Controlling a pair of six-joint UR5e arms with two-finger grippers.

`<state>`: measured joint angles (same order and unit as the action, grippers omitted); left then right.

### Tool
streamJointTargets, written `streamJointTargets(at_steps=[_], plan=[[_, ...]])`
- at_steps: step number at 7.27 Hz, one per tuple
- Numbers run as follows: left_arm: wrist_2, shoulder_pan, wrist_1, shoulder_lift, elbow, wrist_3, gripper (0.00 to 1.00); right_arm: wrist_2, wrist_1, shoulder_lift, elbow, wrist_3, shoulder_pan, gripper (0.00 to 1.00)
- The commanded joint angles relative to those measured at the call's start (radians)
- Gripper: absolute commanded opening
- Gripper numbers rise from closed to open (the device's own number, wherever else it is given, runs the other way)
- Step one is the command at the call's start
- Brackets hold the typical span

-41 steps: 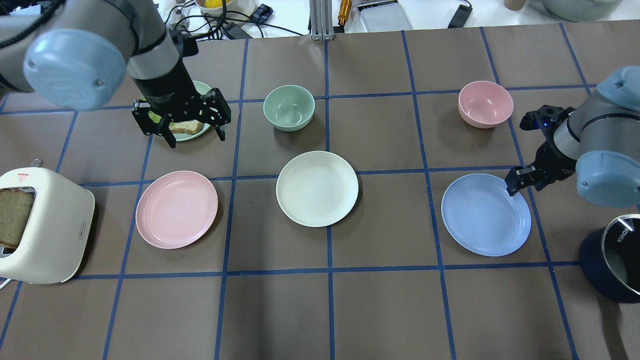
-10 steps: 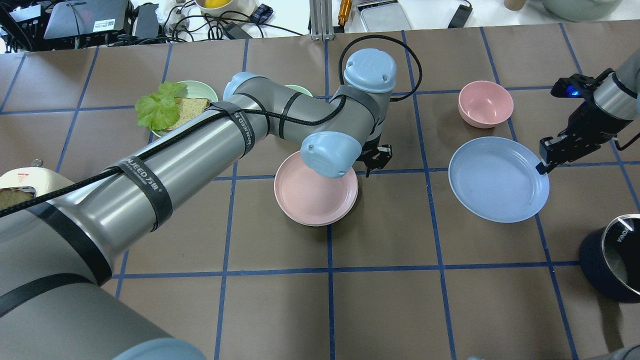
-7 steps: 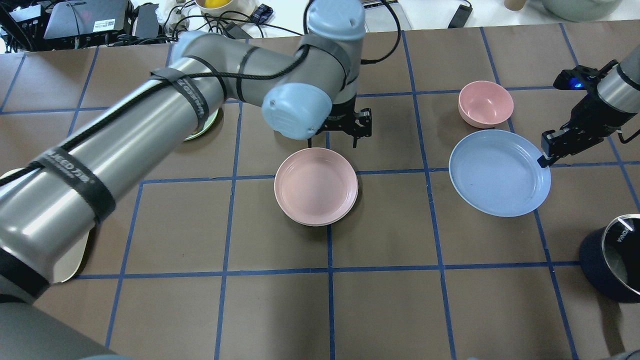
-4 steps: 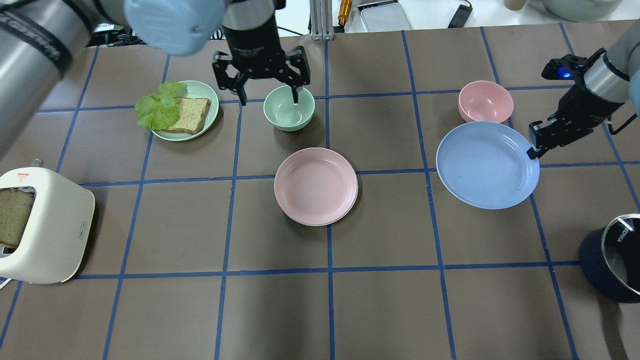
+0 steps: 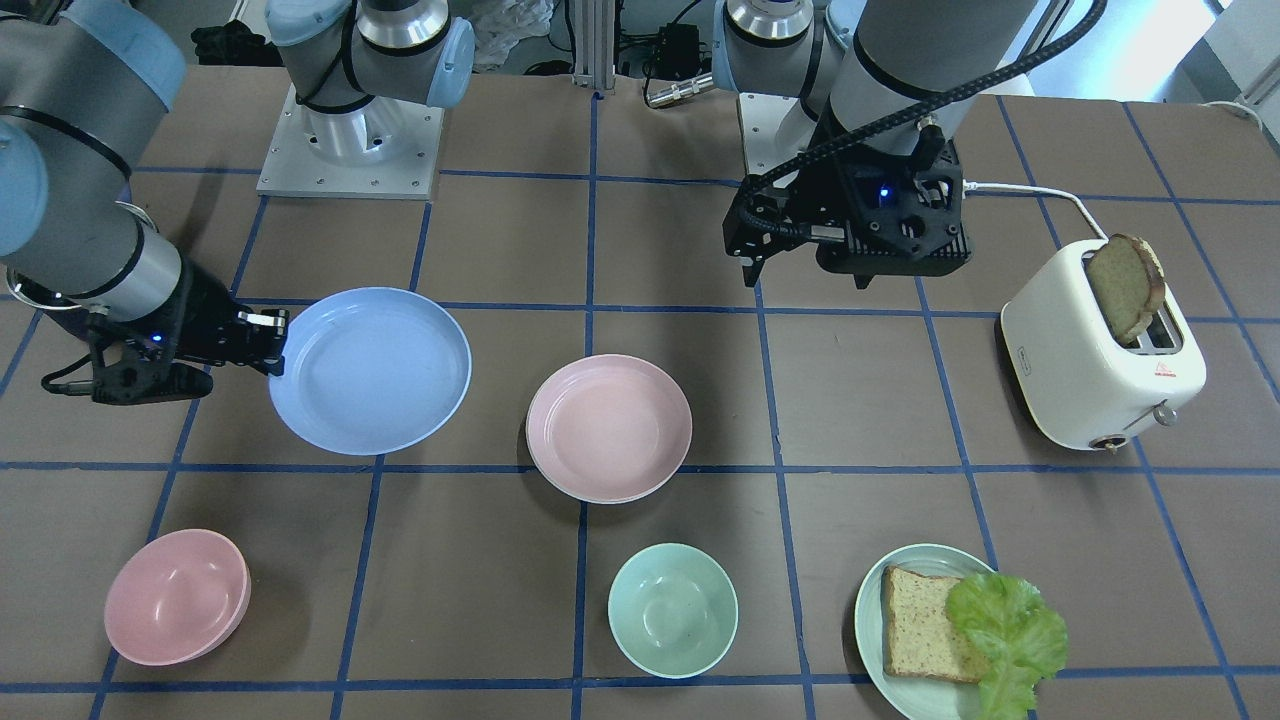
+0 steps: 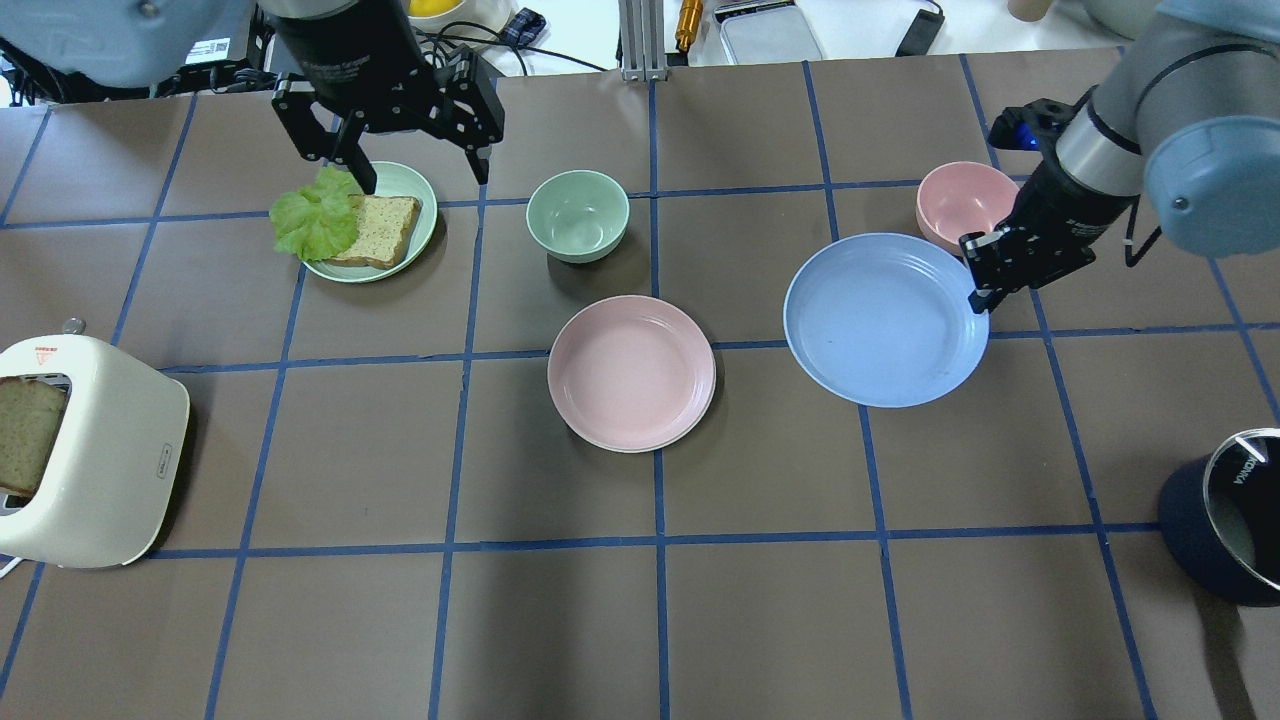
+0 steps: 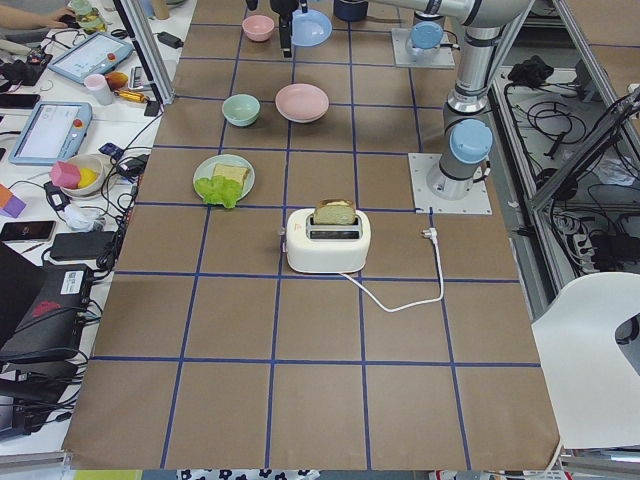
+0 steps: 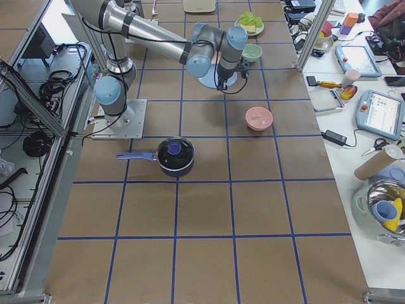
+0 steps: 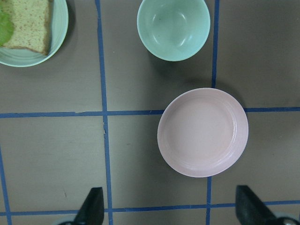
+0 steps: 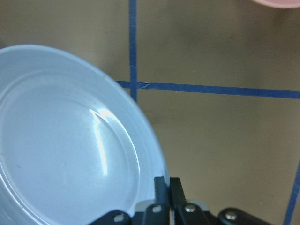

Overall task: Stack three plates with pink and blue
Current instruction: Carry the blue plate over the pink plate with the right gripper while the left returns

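Note:
The pale pink plate (image 6: pixel 631 372) lies at the table's middle on top of the cream-white plate, which is almost wholly hidden under it. It also shows in the left wrist view (image 9: pixel 202 132) and the front view (image 5: pixel 608 427). My right gripper (image 6: pixel 978 298) is shut on the right rim of the light blue plate (image 6: pixel 885 320) and holds it above the table, right of the pink plate. The wrist view shows the jaws clamped on the rim (image 10: pixel 166 187). My left gripper (image 6: pixel 424 178) is open and empty, high above the back left.
A mint bowl (image 6: pixel 578 215) stands behind the pink plate. A pink bowl (image 6: pixel 960 200) is just behind the blue plate. A green plate (image 6: pixel 420 200) with bread and lettuce is back left. A toaster (image 6: pixel 90 450) is at the left, a dark pot (image 6: pixel 1225 515) at the right.
My left arm set the pink plate on the cream one, let go and drew back to the back left. My right gripper lifted the blue plate and carried it left toward the middle.

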<state>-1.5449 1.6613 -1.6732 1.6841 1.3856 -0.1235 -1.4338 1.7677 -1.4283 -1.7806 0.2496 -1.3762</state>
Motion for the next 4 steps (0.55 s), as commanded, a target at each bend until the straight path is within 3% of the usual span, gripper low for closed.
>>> streamJointTargets(at_steps=[1,4], plan=[[-0.009,-0.070,0.047,-0.099,0.131,0.005,1.00,0.029,0.040,0.011,0.000,-0.166,-0.105,0.00],[-0.014,-0.089,0.093,-0.127,0.168,0.088,1.00,0.029,0.142,0.074,0.000,-0.355,-0.239,0.00]])
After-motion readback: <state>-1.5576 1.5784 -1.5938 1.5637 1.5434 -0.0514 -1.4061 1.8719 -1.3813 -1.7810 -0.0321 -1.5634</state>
